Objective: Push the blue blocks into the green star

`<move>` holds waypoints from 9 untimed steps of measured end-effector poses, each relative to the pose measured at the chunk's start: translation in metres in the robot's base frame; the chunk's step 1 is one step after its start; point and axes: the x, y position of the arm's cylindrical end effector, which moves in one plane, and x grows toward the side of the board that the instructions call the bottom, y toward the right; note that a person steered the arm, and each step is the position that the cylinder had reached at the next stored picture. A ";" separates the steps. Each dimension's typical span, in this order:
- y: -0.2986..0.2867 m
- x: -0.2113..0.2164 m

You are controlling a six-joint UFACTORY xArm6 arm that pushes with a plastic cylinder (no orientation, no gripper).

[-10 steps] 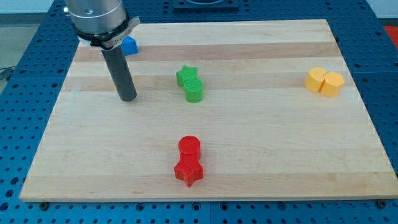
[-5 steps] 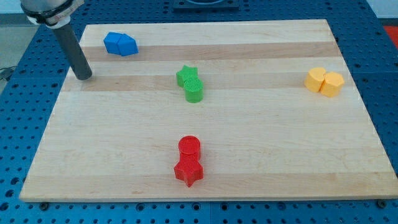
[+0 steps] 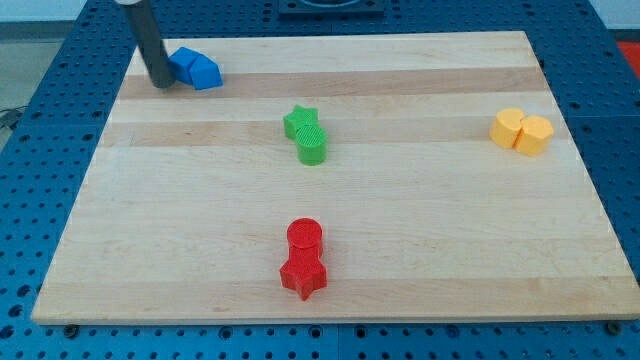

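The tool here is a plain dark rod with nothing to open or close, so it grips nothing; its tip (image 3: pixel 160 84) rests on the wooden worktop (image 3: pixel 420 240) near the view's top left corner, right against the left side of the blue blocks (image 3: pixel 195 69). Those two blue blocks sit pressed together as one cluster, and their exact shapes are hard to make out from here, though the right one looks angular. Whether the tip actually touches the nearer blue piece or stands just beside it I cannot tell. Well apart from them, toward the middle of the worktop, the green star (image 3: pixel 298 122) sits with a green cylinder (image 3: pixel 312 146) touching it on its lower right side. Further down, near the view's bottom, a red cylinder (image 3: pixel 304 236) sits against a red star (image 3: pixel 303 275) just below it. Far over at the view's right, two yellow blocks (image 3: pixel 521 131) stand touching side by side, the left one rounded and the right one with flat faces. The worktop lies on a blue perforated surface (image 3: pixel 40 150).
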 end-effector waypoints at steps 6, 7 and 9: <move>0.034 -0.044; 0.065 -0.009; 0.127 0.046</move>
